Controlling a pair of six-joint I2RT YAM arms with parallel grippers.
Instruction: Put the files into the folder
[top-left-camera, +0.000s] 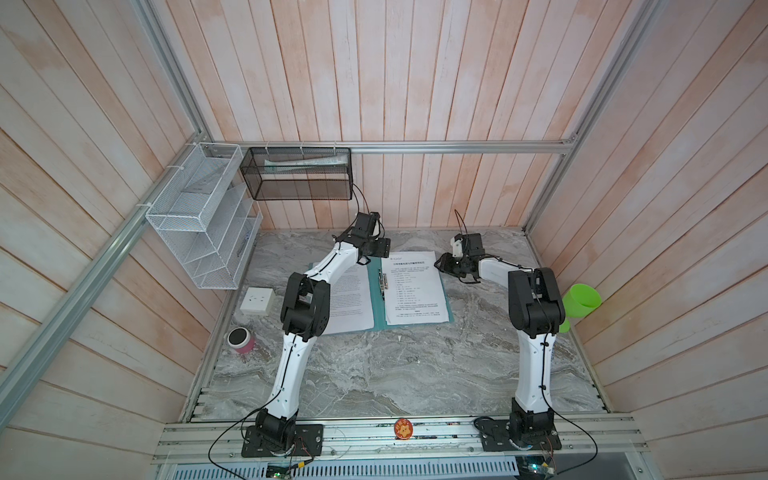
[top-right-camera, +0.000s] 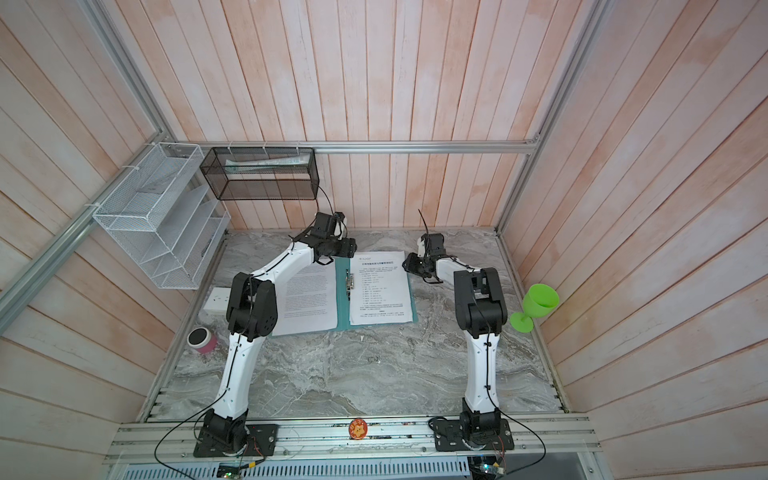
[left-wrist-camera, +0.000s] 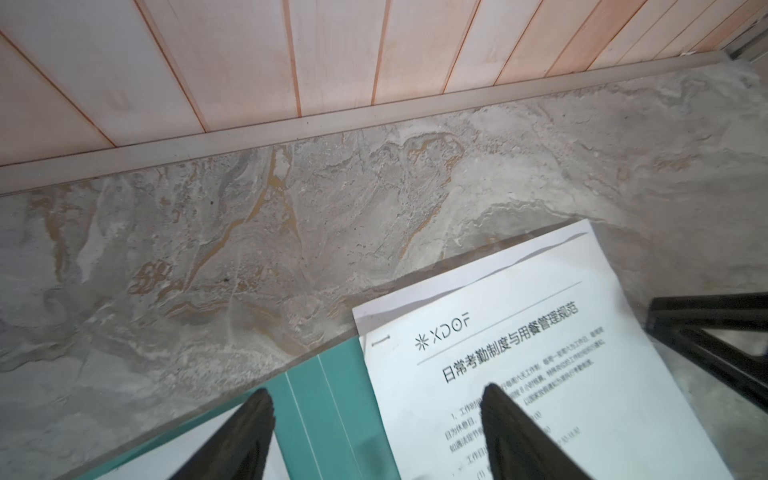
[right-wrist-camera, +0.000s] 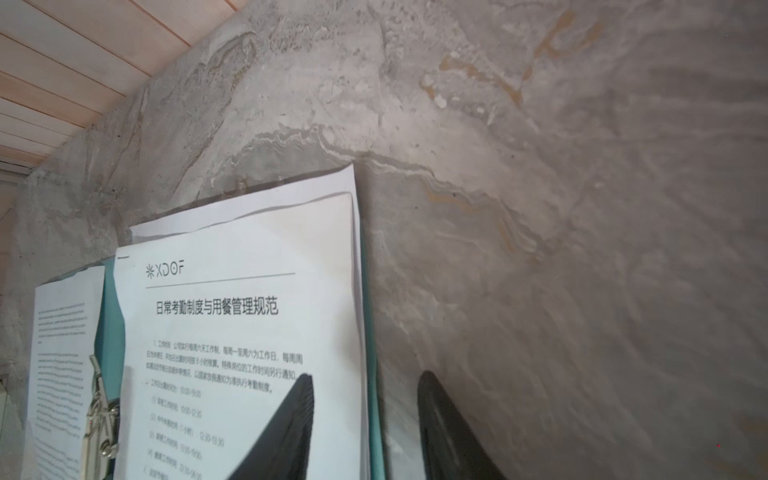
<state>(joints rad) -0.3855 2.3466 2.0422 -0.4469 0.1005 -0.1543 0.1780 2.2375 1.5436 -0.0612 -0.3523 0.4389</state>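
Left fingers (left-wrist-camera: 249, 436) were spread apart over the far end of the open folder (top-left-camera: 376, 316), gripping nothing. The folder lay flat mid-desk (top-left-camera: 395, 374), with files (top-left-camera: 415, 286) on both covers. Right fingers (right-wrist-camera: 440, 419) were apart too, straddling the files' right edge.

lab test booth: aluminium frame (top-left-camera: 457, 147), plank walls (top-left-camera: 415, 75), marble tabletop (top-left-camera: 395, 365)

Pink-white plank walls (top-left-camera: 415, 83) w/ alu frame (top-left-camera: 457, 147); grey marbled tabletop (top-left-camera: 395, 365); white wire rack (top-left-camera: 195, 232), blk mesh basket (top-left-camera: 297, 189).
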